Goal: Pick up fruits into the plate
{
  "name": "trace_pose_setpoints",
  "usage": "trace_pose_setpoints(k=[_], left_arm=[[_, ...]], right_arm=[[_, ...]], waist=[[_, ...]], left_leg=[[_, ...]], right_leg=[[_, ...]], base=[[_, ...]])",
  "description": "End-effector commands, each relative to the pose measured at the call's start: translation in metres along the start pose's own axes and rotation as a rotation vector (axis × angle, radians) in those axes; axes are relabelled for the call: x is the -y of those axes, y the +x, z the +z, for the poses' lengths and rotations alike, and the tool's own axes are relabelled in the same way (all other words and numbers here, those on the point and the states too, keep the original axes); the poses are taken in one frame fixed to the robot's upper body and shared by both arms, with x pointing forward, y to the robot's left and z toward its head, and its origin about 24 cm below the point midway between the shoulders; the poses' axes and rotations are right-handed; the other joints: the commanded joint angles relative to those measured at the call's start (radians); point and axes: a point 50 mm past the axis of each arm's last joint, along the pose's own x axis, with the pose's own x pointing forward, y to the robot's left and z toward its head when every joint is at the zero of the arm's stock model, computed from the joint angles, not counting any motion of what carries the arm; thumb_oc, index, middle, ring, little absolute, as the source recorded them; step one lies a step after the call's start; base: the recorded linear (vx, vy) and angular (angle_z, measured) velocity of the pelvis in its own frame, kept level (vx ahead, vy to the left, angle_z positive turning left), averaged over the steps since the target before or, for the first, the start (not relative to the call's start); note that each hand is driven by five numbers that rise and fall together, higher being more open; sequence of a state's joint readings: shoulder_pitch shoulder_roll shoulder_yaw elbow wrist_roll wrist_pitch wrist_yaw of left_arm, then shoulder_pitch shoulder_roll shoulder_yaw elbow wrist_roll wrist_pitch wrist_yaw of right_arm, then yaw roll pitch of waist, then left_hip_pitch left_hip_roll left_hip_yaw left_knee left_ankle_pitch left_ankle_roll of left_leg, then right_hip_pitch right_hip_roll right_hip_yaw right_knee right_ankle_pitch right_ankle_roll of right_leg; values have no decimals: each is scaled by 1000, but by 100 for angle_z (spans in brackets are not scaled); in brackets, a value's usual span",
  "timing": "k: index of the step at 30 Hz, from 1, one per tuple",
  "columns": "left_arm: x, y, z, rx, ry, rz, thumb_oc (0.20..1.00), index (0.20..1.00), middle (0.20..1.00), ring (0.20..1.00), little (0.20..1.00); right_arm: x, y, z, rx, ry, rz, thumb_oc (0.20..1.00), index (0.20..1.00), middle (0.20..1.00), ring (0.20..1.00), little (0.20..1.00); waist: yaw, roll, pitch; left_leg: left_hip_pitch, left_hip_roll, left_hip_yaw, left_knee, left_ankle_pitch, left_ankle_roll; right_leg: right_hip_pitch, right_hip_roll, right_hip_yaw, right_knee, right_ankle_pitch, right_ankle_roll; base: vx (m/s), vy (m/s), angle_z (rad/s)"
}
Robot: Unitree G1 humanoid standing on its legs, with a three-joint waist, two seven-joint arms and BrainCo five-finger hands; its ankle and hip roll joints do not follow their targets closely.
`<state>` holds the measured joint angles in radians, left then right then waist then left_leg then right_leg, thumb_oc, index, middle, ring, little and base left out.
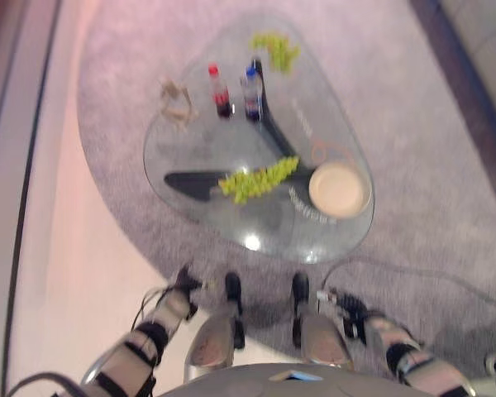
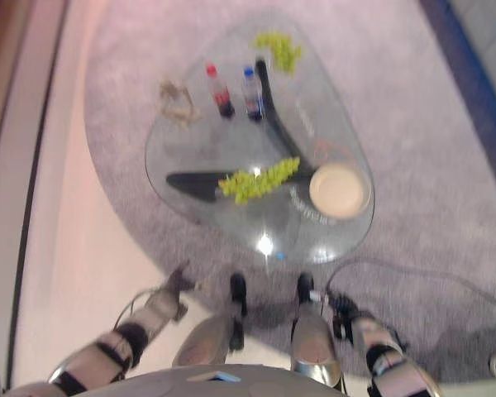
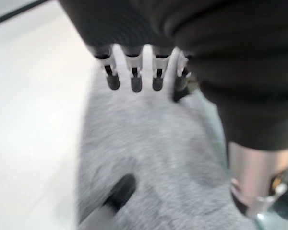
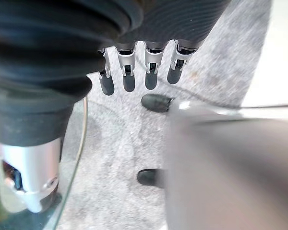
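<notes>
A glass table (image 1: 314,124) is seen from above on a grey rug (image 1: 413,165), and everything else is placed from it. A cream plate (image 1: 340,189) lies on the table near its right edge, on the side close to the robot. Just left of the plate, about the middle of the near half, a bunch of green grapes (image 1: 258,179) lies on the glass, apart from the plate. A second grape bunch (image 1: 276,49) lies at the table's far edge, well apart from the plate. Between the two bunches two bottles stand upright side by side: a red-capped bottle (image 1: 220,91) and, just to its right, a blue-capped bottle (image 1: 252,93). A pale crumpled object (image 1: 176,102) lies near the table's far left edge; what it is cannot be told.

The left hand (image 1: 184,285) is held low, off the table's near left edge, above the rug. In the left wrist view its fingers (image 3: 133,79) are straight and loosely spread, with nothing held. The right hand (image 1: 351,314) is held off the table's near right edge. Its fingers (image 4: 128,79) are likewise straight and empty.
</notes>
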<state>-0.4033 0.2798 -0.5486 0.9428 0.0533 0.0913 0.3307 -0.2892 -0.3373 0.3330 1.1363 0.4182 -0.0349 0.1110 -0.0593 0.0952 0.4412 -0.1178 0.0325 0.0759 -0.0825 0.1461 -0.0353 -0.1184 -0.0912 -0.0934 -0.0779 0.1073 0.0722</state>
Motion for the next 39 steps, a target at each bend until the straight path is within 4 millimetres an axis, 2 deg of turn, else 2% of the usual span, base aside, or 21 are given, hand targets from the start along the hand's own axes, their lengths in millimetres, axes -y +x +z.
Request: trace_pose_setpoints(k=[1, 4, 5, 7, 8, 10, 13, 17, 23, 28, 39], left_arm=[[-26, 6, -1, 12, 94, 121, 1000, 1000, 1000, 1000, 1000], [-72, 16, 35, 123, 119, 257, 1000, 1000, 1000, 1000, 1000], [-99, 17, 53, 173, 148, 332, 1000, 1000, 1000, 1000, 1000], [-134, 16, 77, 225, 190, 423, 1000, 1000, 1000, 1000, 1000], [-140, 15, 82, 235, 201, 436, 1000, 1000, 1000, 1000, 1000], [-172, 10, 108, 280, 239, 528, 1000, 1000, 1000, 1000, 1000], [-204, 0, 146, 332, 278, 632, 1000, 1000, 1000, 1000, 1000], [-223, -7, 174, 326, 337, 734, 1000, 1000, 1000, 1000, 1000], [-242, -14, 196, 285, 387, 840, 1000, 1000, 1000, 1000, 1000], [-258, -18, 205, 224, 407, 888, 1000, 1000, 1000, 1000, 1000], [-268, -23, 217, 129, 478, 945, 1000, 1000, 1000, 1000, 1000]], right_arm=[[-10, 0, -2, 9, 23, 21, 1000, 1000, 1000, 1000, 1000], [-10, 2, 24, 71, 5, 28, 1000, 1000, 1000, 1000, 1000], [-12, 3, 35, 104, 4, 37, 1000, 1000, 1000, 1000, 1000], [-16, 3, 42, 134, 12, 52, 1000, 1000, 1000, 1000, 1000], [-16, 2, 43, 138, 15, 54, 1000, 1000, 1000, 1000, 1000], [-20, 2, 48, 166, 26, 65, 1000, 1000, 1000, 1000, 1000], [-28, 3, 54, 205, 51, 82, 1000, 1000, 1000, 1000, 1000], [-38, 4, 66, 255, 85, 96, 1000, 1000, 1000, 1000, 1000], [-44, 2, 86, 330, 133, 119, 1000, 1000, 1000, 1000, 1000], [-52, -1, 99, 391, 182, 148, 1000, 1000, 1000, 1000, 1000], [-60, -7, 114, 466, 255, 197, 1000, 1000, 1000, 1000, 1000]], waist=[[-11, -35, -1], [-28, -29, 49], [-33, -33, 76], [-40, -42, 79], [-41, -44, 79], [-50, -51, 79], [-57, -67, 79], [-64, -81, 79], [-87, -92, 79], [-114, -106, 79], [-158, -138, 79]], left_leg=[[67, -12, 1, 56, -144, 2], [20, -17, 3, 73, -135, -1], [-12, -18, 4, 89, -130, -3], [-73, -18, 6, 108, -125, -1], [-84, -18, 6, 113, -125, -1], [-142, -21, 8, 131, -123, 2], [-232, -29, 8, 163, -122, 7], [-324, -34, 9, 191, -115, 10], [-425, -37, 18, 234, -113, 6], [-517, -35, 30, 274, -108, 2], [-630, -34, 43, 318, -108, -5]], right_leg=[[-26, -20, 35, 94, -41, 14], [-86, -10, 54, 121, -41, 8], [-123, -3, 62, 146, -41, 5], [-190, 5, 69, 177, -41, 3], [-201, 7, 71, 181, -41, 2], [-261, 16, 79, 200, -38, 0], [-352, 25, 85, 227, -33, -1], [-443, 31, 83, 253, -23, 0], [-541, 43, 93, 277, -13, 1], [-627, 58, 108, 302, -7, 0], [-738, 87, 138, 322, 12, -4]], base=[[-52, 43, -13], [-95, 26, -14], [-100, -48, -24], [-56, -71, -20], [-23, -65, -10], [-32, -65, -7], [-38, -97, -14], [-42, -98, -5], [-22, -22, -4], [-17, -21, -2], [-9, -23, -2]])
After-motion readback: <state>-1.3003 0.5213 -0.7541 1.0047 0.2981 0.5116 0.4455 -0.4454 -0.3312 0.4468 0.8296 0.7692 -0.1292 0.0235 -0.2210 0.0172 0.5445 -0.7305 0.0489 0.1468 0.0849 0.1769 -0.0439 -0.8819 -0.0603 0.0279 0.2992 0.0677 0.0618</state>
